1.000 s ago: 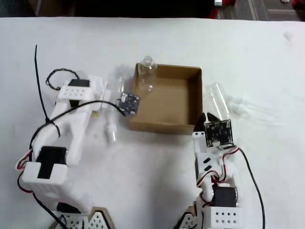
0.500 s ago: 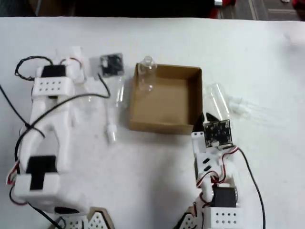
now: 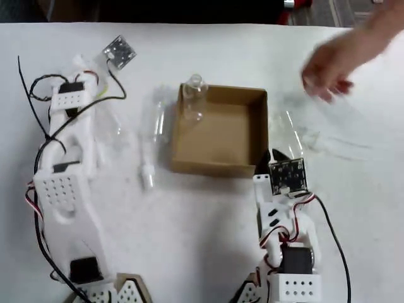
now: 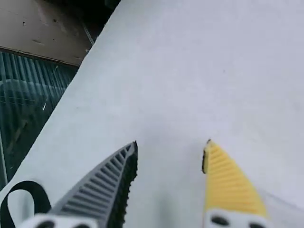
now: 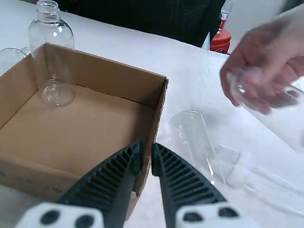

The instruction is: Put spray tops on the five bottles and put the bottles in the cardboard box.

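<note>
One bottle (image 3: 194, 93) stands upright inside the cardboard box (image 3: 221, 165), in the box's far left corner. The box sits open near the middle of the surface (image 3: 208, 240). A second bottle (image 3: 156, 120) lies on its side just off the box's left wall, with a white spray top (image 3: 147, 175) nearer the front edge of the surface. A third bottle (image 5: 190, 135) lies just beside the box's right wall, and a clear spray top (image 5: 237, 175) lies close to it.

The right claw (image 5: 146, 144) sits at the box's near right corner with its fingers almost together. Only a thin slit separates them, and nothing can be seen held between them.

The left arm stretches toward the far left corner of the surface. There the left claw (image 4: 171, 152) hangs over bare white surface near the edge, its grey and yellow fingers apart and holding nothing.

A person's hand (image 3: 328, 72) is over the far right part of the surface and grips another clear bottle (image 5: 275, 114), which is tilted.
</note>
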Robot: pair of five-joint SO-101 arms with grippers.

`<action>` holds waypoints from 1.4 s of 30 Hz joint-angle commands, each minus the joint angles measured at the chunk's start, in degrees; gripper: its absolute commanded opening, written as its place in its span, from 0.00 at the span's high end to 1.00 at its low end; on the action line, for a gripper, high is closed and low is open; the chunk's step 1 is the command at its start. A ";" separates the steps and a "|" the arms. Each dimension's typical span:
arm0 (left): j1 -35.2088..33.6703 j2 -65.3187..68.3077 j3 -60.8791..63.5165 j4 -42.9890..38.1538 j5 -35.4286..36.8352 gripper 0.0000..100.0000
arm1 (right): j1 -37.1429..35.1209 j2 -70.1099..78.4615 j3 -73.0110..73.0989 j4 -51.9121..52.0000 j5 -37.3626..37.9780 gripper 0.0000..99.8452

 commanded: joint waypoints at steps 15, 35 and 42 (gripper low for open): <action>-9.19 -2.77 -10.99 25.49 -18.11 0.79 | -0.40 -0.22 0.44 -1.19 -0.53 0.98; 7.60 -17.80 -11.25 73.05 -40.97 0.77 | -0.40 -0.22 0.44 -1.19 -0.44 0.98; 14.55 -21.14 -1.49 72.18 -42.64 0.76 | -0.40 -0.22 0.44 -1.27 -0.44 0.98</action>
